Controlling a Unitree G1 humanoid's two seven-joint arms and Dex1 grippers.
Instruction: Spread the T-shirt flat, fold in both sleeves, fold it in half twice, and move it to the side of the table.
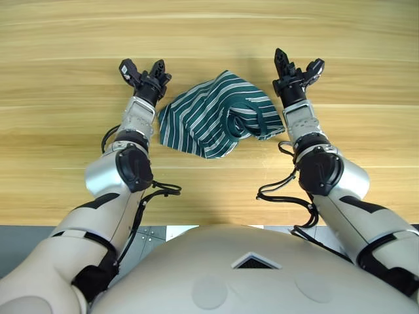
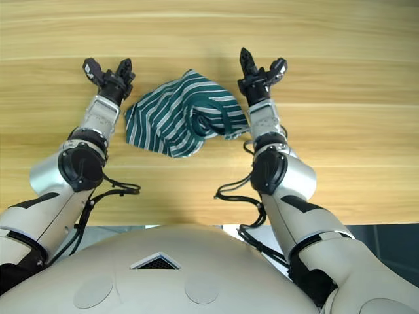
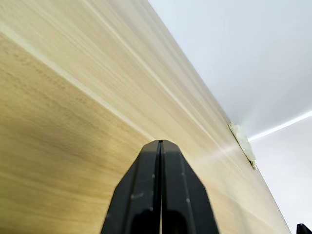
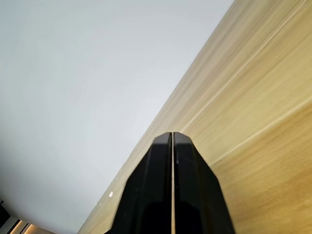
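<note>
A dark green T-shirt with white stripes [image 1: 213, 114] lies crumpled in a heap on the wooden table [image 1: 65, 39]. It sits between my two arms. My left gripper [image 1: 143, 69] is just left of the heap's far corner, apart from the cloth. My right gripper [image 1: 298, 67] is beyond the heap's right edge, also clear of it. In the left wrist view the left fingertips [image 3: 160, 146] are pressed together over bare wood with nothing held. The right fingertips [image 4: 172, 139] meet the same way in the right wrist view.
Light wooden boards run across the table on all sides of the shirt. The table's near edge [image 1: 196, 225] lies close to my body. A pale wall [image 4: 73, 73] rises behind the table's far edge.
</note>
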